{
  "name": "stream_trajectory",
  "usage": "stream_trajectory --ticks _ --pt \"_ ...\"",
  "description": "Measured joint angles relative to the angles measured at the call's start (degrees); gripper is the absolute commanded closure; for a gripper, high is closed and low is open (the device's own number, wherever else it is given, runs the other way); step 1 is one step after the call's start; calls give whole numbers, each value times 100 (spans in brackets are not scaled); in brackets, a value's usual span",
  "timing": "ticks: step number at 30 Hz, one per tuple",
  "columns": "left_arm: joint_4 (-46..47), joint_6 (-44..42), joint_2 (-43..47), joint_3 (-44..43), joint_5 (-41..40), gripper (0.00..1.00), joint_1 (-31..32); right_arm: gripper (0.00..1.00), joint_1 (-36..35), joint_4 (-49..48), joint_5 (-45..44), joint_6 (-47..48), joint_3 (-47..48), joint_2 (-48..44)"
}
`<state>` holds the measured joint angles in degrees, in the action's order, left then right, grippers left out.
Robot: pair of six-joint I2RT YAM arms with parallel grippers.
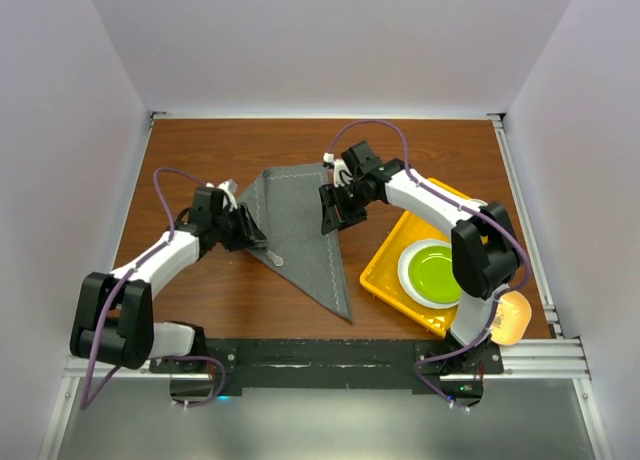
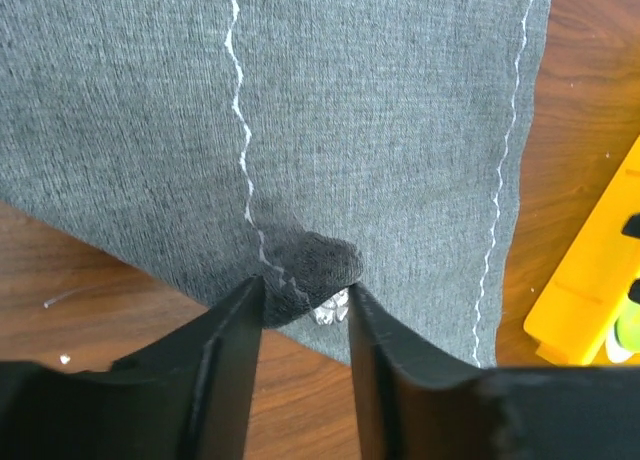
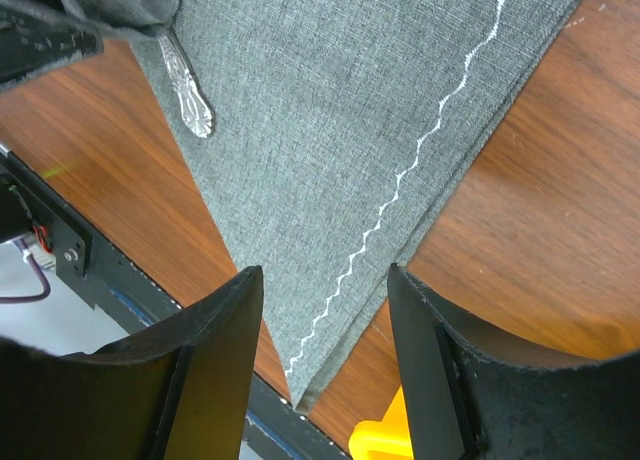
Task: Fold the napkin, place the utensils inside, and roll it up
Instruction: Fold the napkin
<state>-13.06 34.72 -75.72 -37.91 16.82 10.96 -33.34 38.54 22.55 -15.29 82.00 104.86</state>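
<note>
**Left gripper moves at the napkin corner where the cutlery hides**

Closest to the arms, the napkin (image 1: 305, 230) ends in a point. It is folded into a triangle, and its long side runs from that point at 5 o'clock up to 12 o'clock on the brown table (image 1: 200, 150). The yellow tray (image 1: 385, 275) with the green plate (image 1: 437, 273) sits near it at 3 o'clock. A bit farther back, a shiny cutlery handle (image 1: 276, 259) pokes out at the napkin's 9 o'clock corner, and the rest is hidden. The left gripper (image 1: 252, 235) is right at that corner. Its fingers are half apart with bunched cloth between the tips, and I cannot tell if they pinch it. From it the napkin spreads toward 3 o'clock, so I think this arm is nearer for rolling. Farthest back, the right gripper (image 1: 333, 208) hangs over the napkin's 3 o'clock edge, partly open and holding nothing.
</note>
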Motion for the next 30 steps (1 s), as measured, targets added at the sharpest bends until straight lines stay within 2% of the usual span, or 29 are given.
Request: stream_trajectory --ticks 4,9,13,15,16,19,20,25,30 --pt "-326 -17 407 -79 26 46 0 43 0 2 24 -13 26 101" --pt "-479 -87 820 -568 -7 55 0 43 -2 28 116 -33 107 254" --pt "-269 -85 487 -592 48 67 -4 44 -2 90 125 -17 157 280" --pt "-164 -87 90 -592 63 74 -13 52 -2 122 125 -7 192 317" --pt "-103 -101 -166 -597 83 77 -31 60 -4 138 127 -4 236 367" --pt "-7 -114 -848 -684 107 83 -90 65 -35 120 144 0 374 605" --pt "63 -111 -1060 -754 133 87 -105 71 -44 114 146 -9 398 682" --pt "684 74 -1604 -1119 407 92 -111 90 -160 133 140 -17 494 1038" --pt "1152 216 -1980 -1335 522 92 -111 98 -293 129 140 -52 562 1390"
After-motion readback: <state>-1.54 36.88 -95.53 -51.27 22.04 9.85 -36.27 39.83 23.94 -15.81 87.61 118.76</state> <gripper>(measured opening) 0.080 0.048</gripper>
